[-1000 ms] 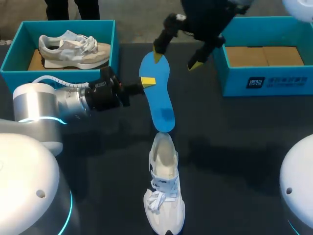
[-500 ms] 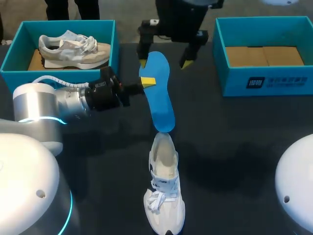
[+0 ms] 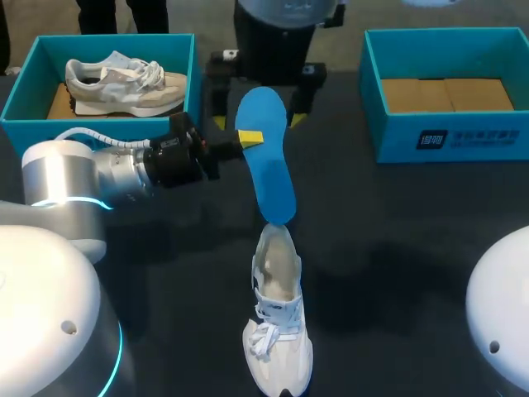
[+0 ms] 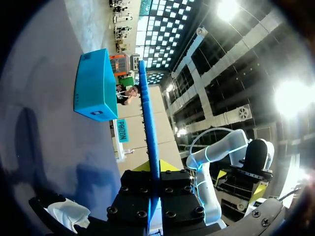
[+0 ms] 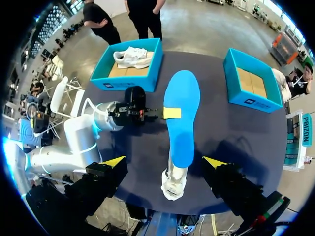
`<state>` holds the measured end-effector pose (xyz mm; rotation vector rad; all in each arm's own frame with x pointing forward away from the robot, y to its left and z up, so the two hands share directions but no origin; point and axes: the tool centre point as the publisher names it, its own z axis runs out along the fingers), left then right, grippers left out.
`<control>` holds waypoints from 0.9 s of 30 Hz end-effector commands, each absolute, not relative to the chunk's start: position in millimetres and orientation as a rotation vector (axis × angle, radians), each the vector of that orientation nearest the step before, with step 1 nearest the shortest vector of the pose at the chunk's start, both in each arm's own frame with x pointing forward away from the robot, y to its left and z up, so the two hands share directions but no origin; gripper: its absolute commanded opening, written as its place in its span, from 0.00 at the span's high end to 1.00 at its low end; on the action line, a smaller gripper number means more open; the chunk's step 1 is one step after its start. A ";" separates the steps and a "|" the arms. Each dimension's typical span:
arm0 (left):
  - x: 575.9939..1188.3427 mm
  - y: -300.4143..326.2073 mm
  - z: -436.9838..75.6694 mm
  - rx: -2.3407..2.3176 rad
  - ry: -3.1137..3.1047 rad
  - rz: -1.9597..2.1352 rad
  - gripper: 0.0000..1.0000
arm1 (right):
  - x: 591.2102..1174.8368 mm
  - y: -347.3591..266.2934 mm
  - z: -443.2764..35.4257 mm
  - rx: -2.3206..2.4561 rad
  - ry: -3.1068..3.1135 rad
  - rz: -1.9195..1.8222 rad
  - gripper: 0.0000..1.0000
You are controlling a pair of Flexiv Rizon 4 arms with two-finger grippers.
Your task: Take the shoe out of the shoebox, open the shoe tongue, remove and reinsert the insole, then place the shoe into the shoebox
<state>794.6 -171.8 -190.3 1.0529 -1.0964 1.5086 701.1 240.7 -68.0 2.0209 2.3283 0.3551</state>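
Head view: the left end effector (image 3: 250, 137) is pinching the blue insole (image 3: 269, 169) by its side edge, holding it slanted above the table (image 3: 397, 248). The insole's lower end is in the air, clear of the heel opening of the white shoe (image 3: 277, 331), which is standing on the table. The right end effector (image 3: 256, 121) is hovering over the insole's far end, its fingers spread wide on either side. A second shoe (image 3: 124, 81) is lying in the left shoebox (image 3: 21, 87). The right shoebox (image 3: 446, 136) is sitting well apart.
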 end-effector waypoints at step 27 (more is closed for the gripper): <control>793.8 -172.0 -190.5 1.054 -1.096 1.510 1.00 | 704.1 187.7 -68.4 2.209 2.521 1.076 0.00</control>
